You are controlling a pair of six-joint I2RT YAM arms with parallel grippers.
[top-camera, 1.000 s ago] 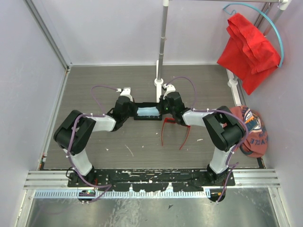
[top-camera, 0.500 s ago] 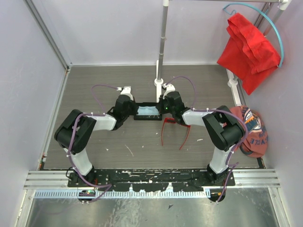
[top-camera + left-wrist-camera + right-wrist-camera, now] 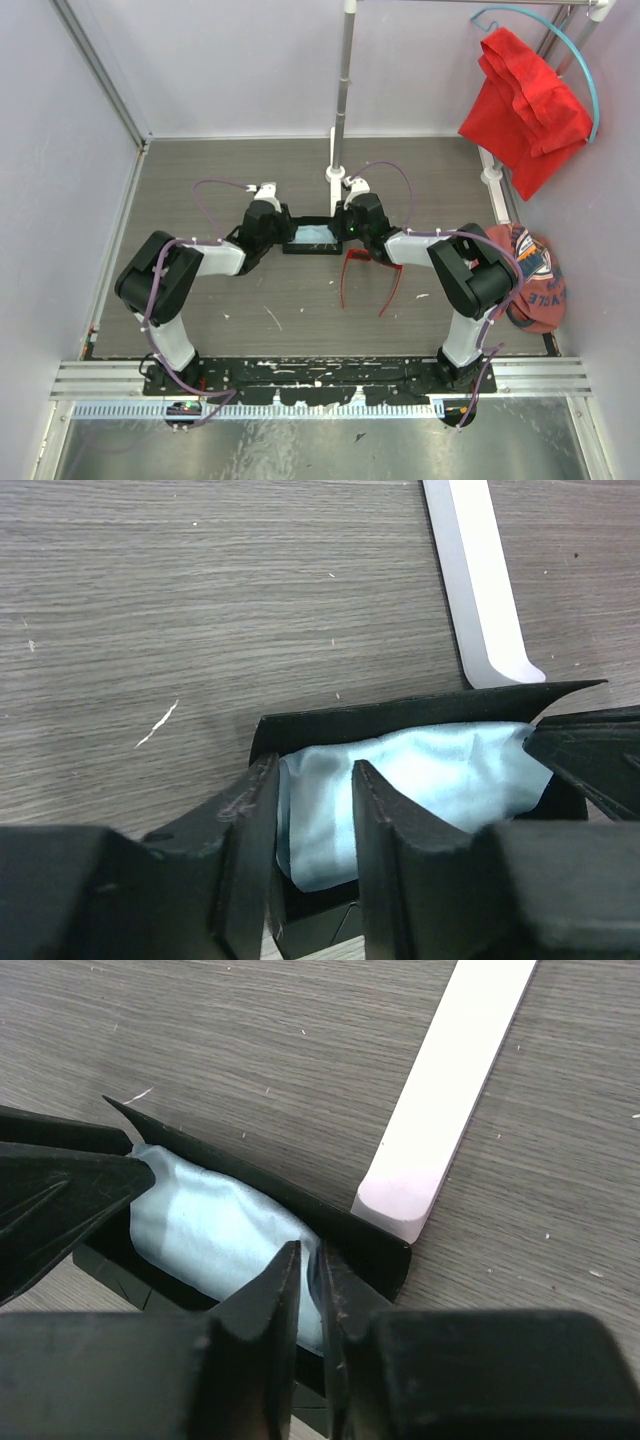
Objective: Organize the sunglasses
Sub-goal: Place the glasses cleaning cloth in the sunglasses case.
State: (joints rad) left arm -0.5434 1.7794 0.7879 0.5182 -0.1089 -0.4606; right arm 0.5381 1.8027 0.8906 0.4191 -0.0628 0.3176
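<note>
The red sunglasses (image 3: 362, 262) lie open on the table just near-right of the black case (image 3: 310, 250), their slim arms pointing toward me. The case is open with the pale blue cloth (image 3: 312, 235) in it. My left gripper (image 3: 288, 235) is at the case's left end. In the left wrist view it (image 3: 315, 790) is open, with the cloth's end (image 3: 440, 770) between its fingers inside the case (image 3: 400, 712). My right gripper (image 3: 340, 232) is at the right end. In the right wrist view it (image 3: 310, 1260) is slightly open, just letting go of a fold of the cloth (image 3: 210, 1230) over the case (image 3: 360, 1240).
A white pole stand (image 3: 338, 180) rises just behind the case; its foot lies close to the case wall (image 3: 450, 1090). A red cloth (image 3: 525, 100) hangs at the back right. A cap (image 3: 530, 275) lies at the right edge. Walls close in the left and back.
Both grippers stay at the case's ends. The left gripper has edged slightly inward, and a little less of the cloth shows.
</note>
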